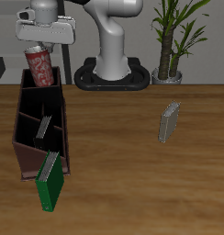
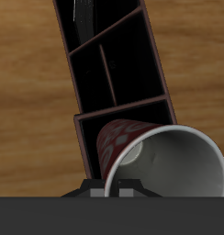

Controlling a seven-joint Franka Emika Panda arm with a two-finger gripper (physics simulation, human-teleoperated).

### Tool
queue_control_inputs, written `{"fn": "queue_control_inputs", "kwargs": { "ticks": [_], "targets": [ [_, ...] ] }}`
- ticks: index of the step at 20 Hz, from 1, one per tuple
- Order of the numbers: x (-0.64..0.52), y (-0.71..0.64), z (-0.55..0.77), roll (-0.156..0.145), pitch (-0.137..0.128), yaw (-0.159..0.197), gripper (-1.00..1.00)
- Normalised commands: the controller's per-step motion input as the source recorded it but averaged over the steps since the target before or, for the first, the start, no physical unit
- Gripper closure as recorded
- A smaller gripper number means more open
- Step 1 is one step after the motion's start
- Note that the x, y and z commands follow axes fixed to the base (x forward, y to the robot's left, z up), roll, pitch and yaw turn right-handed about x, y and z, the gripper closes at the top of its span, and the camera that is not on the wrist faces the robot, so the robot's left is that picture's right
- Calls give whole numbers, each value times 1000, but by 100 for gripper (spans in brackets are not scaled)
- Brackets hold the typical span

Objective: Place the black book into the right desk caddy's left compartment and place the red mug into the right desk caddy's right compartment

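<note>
My gripper (image 1: 39, 44) is shut on the red mug (image 1: 39, 64) by its rim. It holds the mug over the square end section (image 1: 40, 90) at the back of the right desk caddy (image 1: 27, 147). The mug's base is about level with the caddy's rim. In the wrist view the mug (image 2: 132, 138) shows its white inside and hangs above that end section of the caddy (image 2: 82, 128). The black book (image 1: 42, 127) stands in the section with the slanted divider, and its pale page edge shows in the wrist view (image 2: 80, 14).
A green book (image 1: 50, 181) stands upright just in front of the caddy's front end, near the table's front edge. A light grey book (image 1: 169, 122) stands alone on the table's other side. The robot base (image 1: 114, 69) and a potted plant (image 1: 169, 41) stand at the back.
</note>
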Motion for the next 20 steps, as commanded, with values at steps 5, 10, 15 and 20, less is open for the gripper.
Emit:
{"fn": "queue_control_inputs", "kwargs": {
  "ticks": [5, 10, 15, 20],
  "targets": [
    [117, 55, -183, 10, 23, -9, 100],
    [59, 2, -106, 1, 12, -5, 100],
    [61, 34, -218, -14, 35, 3, 100],
    [47, -50, -222, -40, 70, -6, 100]
  ]
}}
